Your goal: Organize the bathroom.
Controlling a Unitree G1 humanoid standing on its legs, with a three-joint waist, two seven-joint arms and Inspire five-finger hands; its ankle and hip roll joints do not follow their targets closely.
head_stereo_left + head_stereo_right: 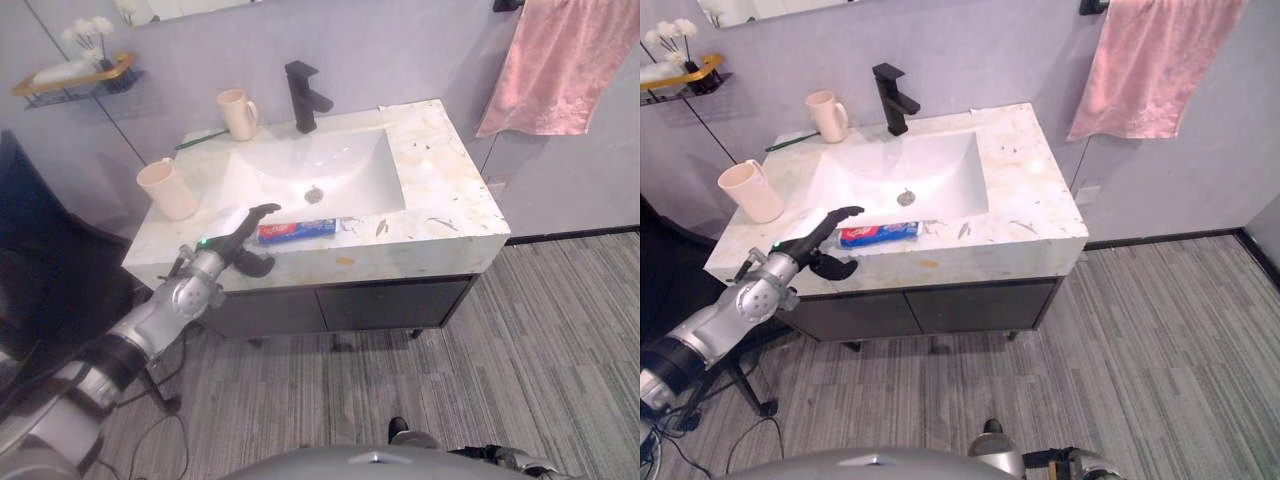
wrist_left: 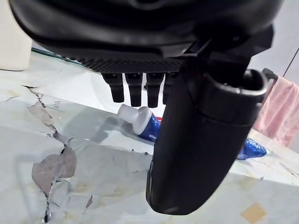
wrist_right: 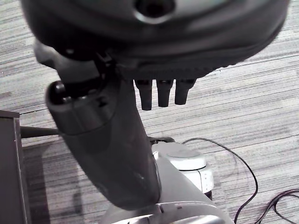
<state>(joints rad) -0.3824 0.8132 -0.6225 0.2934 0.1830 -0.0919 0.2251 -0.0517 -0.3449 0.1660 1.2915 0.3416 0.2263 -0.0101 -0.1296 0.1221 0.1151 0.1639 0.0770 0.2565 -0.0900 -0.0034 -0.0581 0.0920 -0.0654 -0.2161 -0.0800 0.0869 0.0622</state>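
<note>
At the centre-left of the left eye view we are seeing the left hand [image 1: 243,247] hovering over the front edge of the marble counter [image 1: 440,205], its fingers [image 1: 262,211] stretched out straight and its thumb spread below them, grasping nothing. Just to the right of the fingertips a toothpaste tube [image 1: 297,230] is lying flat on the counter's front strip, lengthwise along the edge, its white cap pointing toward the hand; the two are near each other, and we cannot tell for certain whether they are touching. Behind the tube the white sink basin [image 1: 310,170] is sitting in the middle of the counter, with a black faucet [image 1: 303,95] standing at its back rim. A cream cup [image 1: 167,189] is standing upright on the counter at the left of the basin, above the hand in the frame, and a second cream mug [image 1: 238,113] is standing further back, left of the faucet. A green toothbrush [image 1: 201,140] is lying on the counter between the two. In the upper right a pink towel [image 1: 560,65] is hanging on the wall. In the right wrist view the right hand [image 3: 117,140] is hanging over the striped floor [image 3: 261,116], fingers loosely extended and holding nothing.
</note>
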